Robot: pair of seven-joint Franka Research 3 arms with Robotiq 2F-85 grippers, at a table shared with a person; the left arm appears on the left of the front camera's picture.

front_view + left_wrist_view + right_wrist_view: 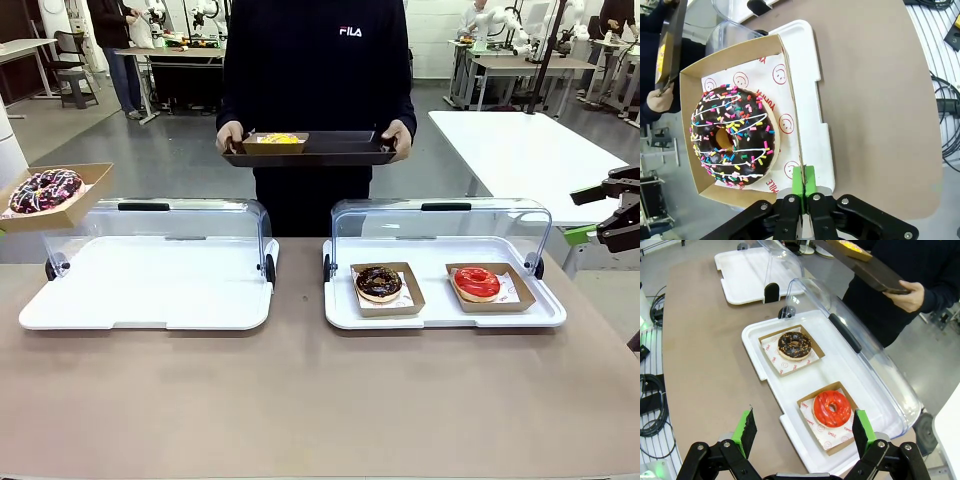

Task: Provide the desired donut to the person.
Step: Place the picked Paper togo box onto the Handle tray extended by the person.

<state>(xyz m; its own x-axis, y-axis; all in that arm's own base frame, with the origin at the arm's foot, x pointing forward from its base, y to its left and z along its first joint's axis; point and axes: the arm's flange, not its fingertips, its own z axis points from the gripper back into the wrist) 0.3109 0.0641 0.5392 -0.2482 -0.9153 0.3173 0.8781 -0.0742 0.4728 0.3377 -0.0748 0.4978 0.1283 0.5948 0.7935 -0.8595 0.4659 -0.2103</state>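
Brown table (300, 400) carried two white trays (150, 290) w/ clear lids. Left hand (803, 181) was clenched on carton (686, 140) wall, sprinkle donut (732, 137) inside, raised at 9 o'clock in front view. Right hand (804, 427) hung released at 3 o'clock. Person (315, 70) at 12 o'clock held black tray (310, 157).

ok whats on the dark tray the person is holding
A small cardboard box with a yellow-topped donut sits toward one end of the dark tray. The tray's near rim hides the rest of its floor, so anything flat there cannot be seen.
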